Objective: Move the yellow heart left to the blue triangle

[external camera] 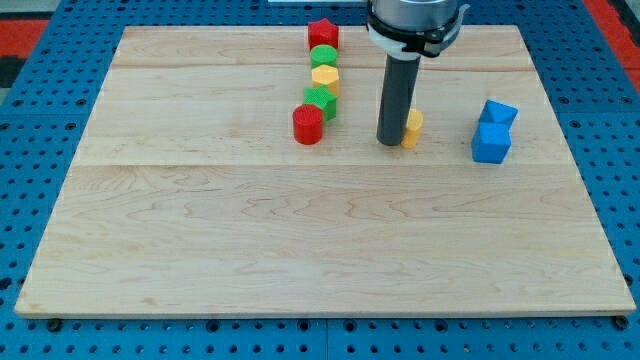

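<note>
My tip (390,143) rests on the wooden board (300,250), right of the middle in the upper half. A yellow block (413,128), most likely the yellow heart, sits against the rod's right side and is partly hidden by it. Two blue blocks stand further to the view's right, touching each other. The upper one (498,113) looks like the blue triangle and the lower one (491,144) looks like a cube. There is a gap of bare board between the yellow block and the blue blocks.
Left of the rod, a column of blocks runs down from the top edge: a red star (323,33), a green round block (323,56), a yellow hexagon (325,75), a green block (321,100) and a red cylinder (308,125).
</note>
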Controlling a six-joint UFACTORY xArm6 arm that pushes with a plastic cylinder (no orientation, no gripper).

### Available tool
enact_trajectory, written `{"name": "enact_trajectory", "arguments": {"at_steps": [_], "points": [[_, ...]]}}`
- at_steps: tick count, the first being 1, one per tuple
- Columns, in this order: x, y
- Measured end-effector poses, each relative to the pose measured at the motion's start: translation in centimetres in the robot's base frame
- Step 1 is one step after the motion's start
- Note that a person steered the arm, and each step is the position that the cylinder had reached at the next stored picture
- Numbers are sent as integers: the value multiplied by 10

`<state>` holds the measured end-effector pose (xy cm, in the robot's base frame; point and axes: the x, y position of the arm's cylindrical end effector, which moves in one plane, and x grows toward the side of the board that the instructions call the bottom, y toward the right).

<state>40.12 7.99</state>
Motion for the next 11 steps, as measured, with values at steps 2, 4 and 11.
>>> {"name": "enact_trajectory", "arguments": {"at_steps": [2, 4, 11], "points": [[-7, -5], [-31, 10], [-24, 76]]}}
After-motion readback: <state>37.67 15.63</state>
